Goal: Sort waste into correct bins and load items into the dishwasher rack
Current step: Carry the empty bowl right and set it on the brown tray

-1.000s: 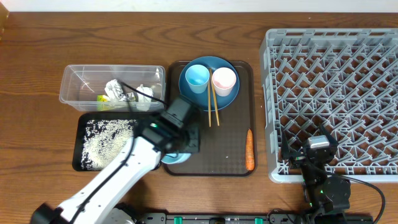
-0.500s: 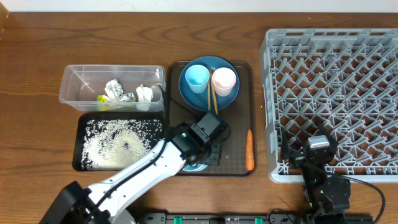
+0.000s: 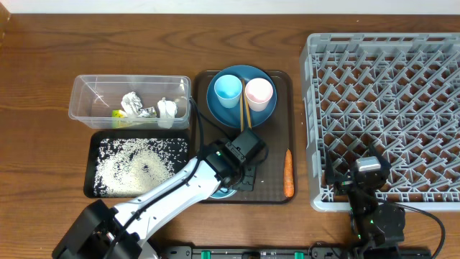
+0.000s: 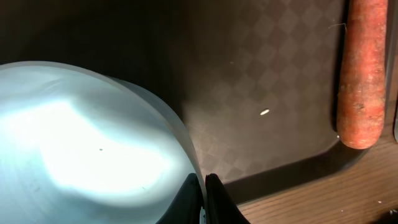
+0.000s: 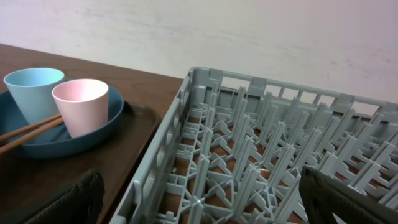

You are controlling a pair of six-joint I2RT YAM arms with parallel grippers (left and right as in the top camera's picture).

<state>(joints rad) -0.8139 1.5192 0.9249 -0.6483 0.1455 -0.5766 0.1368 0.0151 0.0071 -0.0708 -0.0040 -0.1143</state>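
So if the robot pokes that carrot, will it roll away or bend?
Probably roll: the carrot looks round and lies loose on the brown tray. It seems straight and firm, so likely stiff, not floppy. Thinner at one end, it may roll in a curve.

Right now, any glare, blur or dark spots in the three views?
Left wrist: white bowl blown out by glare, brown tray around it dim, carrot sharp. Right wrist: its own fingers are dark, soft blurs in the bottom corners; rack and pink cup crisp. Overhead: even light, sharp, no glare.
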